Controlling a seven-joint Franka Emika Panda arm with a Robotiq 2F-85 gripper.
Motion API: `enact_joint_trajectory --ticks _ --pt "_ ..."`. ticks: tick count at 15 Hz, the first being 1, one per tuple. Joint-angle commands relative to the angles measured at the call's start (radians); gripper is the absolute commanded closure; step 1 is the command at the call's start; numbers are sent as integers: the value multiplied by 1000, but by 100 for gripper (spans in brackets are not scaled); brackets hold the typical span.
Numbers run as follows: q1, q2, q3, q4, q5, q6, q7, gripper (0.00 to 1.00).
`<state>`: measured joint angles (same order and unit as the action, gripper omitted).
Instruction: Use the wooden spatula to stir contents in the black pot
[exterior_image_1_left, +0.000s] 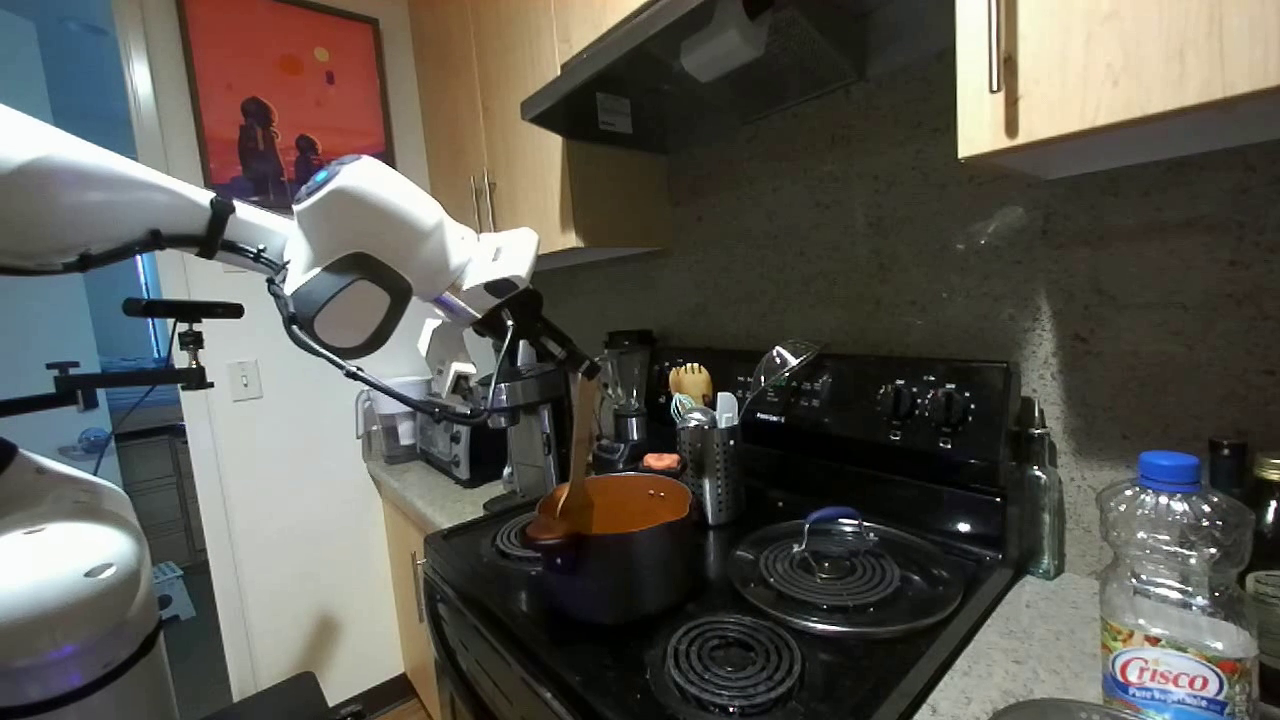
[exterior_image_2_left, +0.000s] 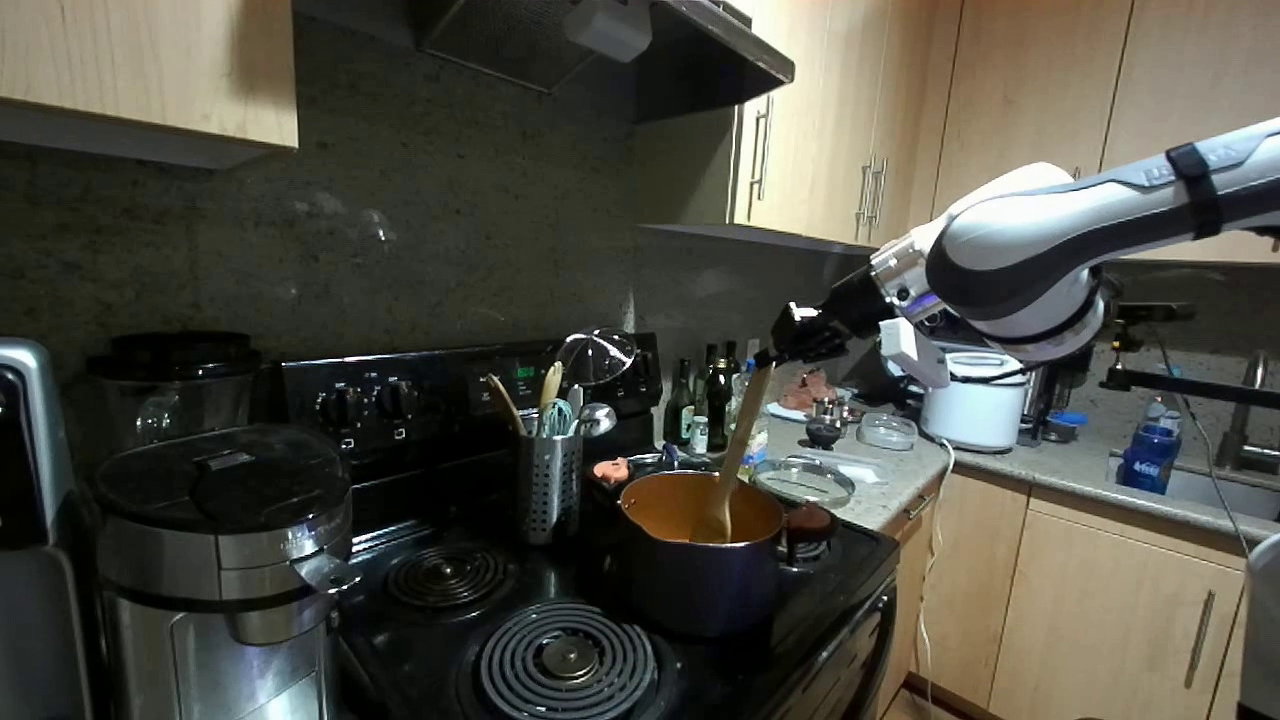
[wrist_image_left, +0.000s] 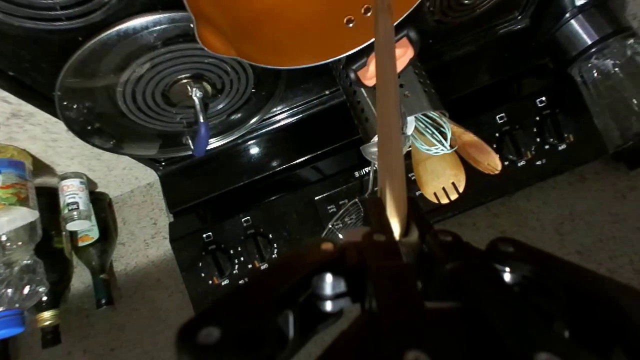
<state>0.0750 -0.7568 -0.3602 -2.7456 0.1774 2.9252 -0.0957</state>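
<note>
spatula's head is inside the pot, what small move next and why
I'd probably sweep the wooden spatula gently across the black pot, away from the arm. The gripper is closed on the spatula's upper end, and the spatula's head sits inside the pot toward the arm's side, leaving room across the orange interior. How full the pot is, I can't tell.

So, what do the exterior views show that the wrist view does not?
Only the exterior views: the white arm, the cabinets, the stove hood, and the lower end of the wooden spatula inside the black pot.
Only the wrist view: a shiny metal piece on the gripper, seen close.
Shared: the pot, the spatula's handle, and the metal utensil cup.
</note>
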Motion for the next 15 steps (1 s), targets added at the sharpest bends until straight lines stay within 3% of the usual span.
enact_joint_trajectory --ticks 1,15 --pt "27 14 10 10 6 17 -19 94" --pt "102 189 -30 164 6 72 -58 95"
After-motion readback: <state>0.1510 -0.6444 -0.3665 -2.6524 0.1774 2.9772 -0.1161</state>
